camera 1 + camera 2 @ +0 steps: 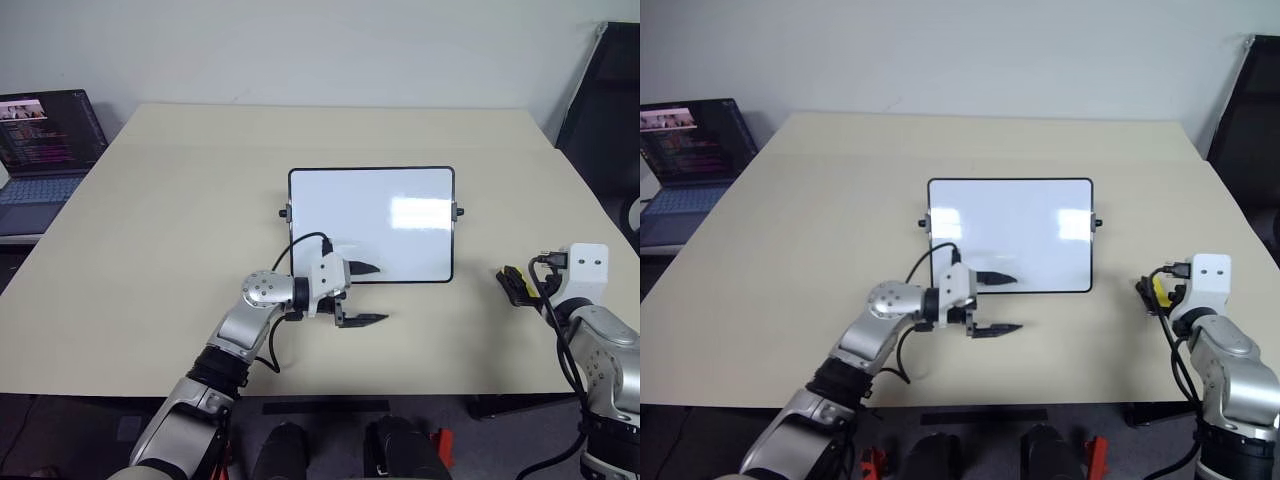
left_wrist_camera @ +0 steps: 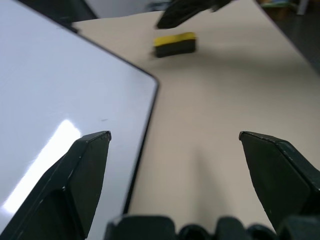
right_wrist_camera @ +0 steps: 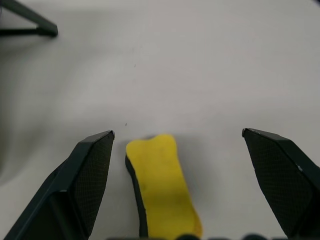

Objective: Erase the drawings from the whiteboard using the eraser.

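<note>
The small yellow eraser with black base (image 3: pixel 160 187) lies on the beige table (image 1: pixel 150 250), free between the spread right gripper (image 3: pixel 177 142), apparently set down. The open left gripper (image 1: pixel 362 293) steadies nothing at the near edge of the glossy white black-framed whiteboard (image 1: pixel 372 222).

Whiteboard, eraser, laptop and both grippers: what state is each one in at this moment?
whiteboard: standing on the table, surface looks clean, no marks visible.
eraser: lying on the table, yellow side up, between the open fingers, not gripped.
right gripper: open, over the eraser.
left gripper: open, empty, at the whiteboard's near edge.
laptop: open, screen lit.
</note>
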Controlling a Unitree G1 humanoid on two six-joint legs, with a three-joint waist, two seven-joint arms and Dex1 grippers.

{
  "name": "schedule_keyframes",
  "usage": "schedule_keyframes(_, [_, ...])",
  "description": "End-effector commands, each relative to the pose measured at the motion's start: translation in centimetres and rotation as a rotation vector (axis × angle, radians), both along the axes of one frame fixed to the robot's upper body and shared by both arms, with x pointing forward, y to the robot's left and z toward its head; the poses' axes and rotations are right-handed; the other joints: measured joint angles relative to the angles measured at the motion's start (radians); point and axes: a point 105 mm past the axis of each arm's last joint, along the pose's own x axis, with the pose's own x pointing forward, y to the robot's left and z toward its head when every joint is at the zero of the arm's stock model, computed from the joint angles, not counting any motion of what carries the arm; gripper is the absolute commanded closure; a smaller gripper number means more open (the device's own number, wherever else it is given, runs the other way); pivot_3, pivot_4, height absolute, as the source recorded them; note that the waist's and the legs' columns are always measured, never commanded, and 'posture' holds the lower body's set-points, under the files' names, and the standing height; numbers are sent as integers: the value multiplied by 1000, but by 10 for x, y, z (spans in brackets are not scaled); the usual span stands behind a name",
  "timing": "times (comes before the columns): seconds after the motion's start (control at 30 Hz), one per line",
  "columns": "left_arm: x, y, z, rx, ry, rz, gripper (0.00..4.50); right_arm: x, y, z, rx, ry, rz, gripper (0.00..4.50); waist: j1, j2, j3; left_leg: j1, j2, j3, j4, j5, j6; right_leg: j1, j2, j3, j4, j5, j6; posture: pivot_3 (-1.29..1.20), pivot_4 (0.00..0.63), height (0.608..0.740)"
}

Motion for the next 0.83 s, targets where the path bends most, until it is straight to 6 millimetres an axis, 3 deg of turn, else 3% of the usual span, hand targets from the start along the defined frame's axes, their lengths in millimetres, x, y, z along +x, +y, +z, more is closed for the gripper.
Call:
schedule_keyframes(0.03, [6, 13, 14, -80, -46, 185, 0, -13, -4, 24, -2, -131, -34, 15, 0, 0, 0, 0, 0, 0, 0, 0, 0, 0, 0, 0, 0, 0, 0, 0, 150, 740])
schedule_keyframes(0.3, [2, 50, 1, -180, -27, 656, 0, -36, 9, 22, 34, -310, -59, 15, 0, 1, 0, 1, 1, -2, 0, 0, 0, 1, -1, 2, 1, 0, 1, 0, 150, 740])
schedule_keyframes(0.57, [-17, 110, -13, -252, -22, 1045, 0, -60, 27, 11, -47, -358, -8, 15, 0, 2, -1, 1, 1, -1, 0, 0, 0, 1, -2, 2, 1, -1, 0, 0, 150, 740])
schedule_keyframes(0.73, [-26, 106, -19, -268, -11, 1071, 0, -78, 47, -8, -69, -291, 78, 15, 5, 2, -2, 1, 1, -1, 0, 0, 0, 1, -3, 2, 0, -2, -2, 0, 150, 740])
schedule_keyframes(0.83, [-27, 96, -20, -279, 3, 1049, 0, -77, 49, -6, -75, -299, 78, 15, 4, 2, -2, 1, 1, -1, 0, 0, 0, 1, -4, 2, 0, -5, -6, 0, 150, 740])
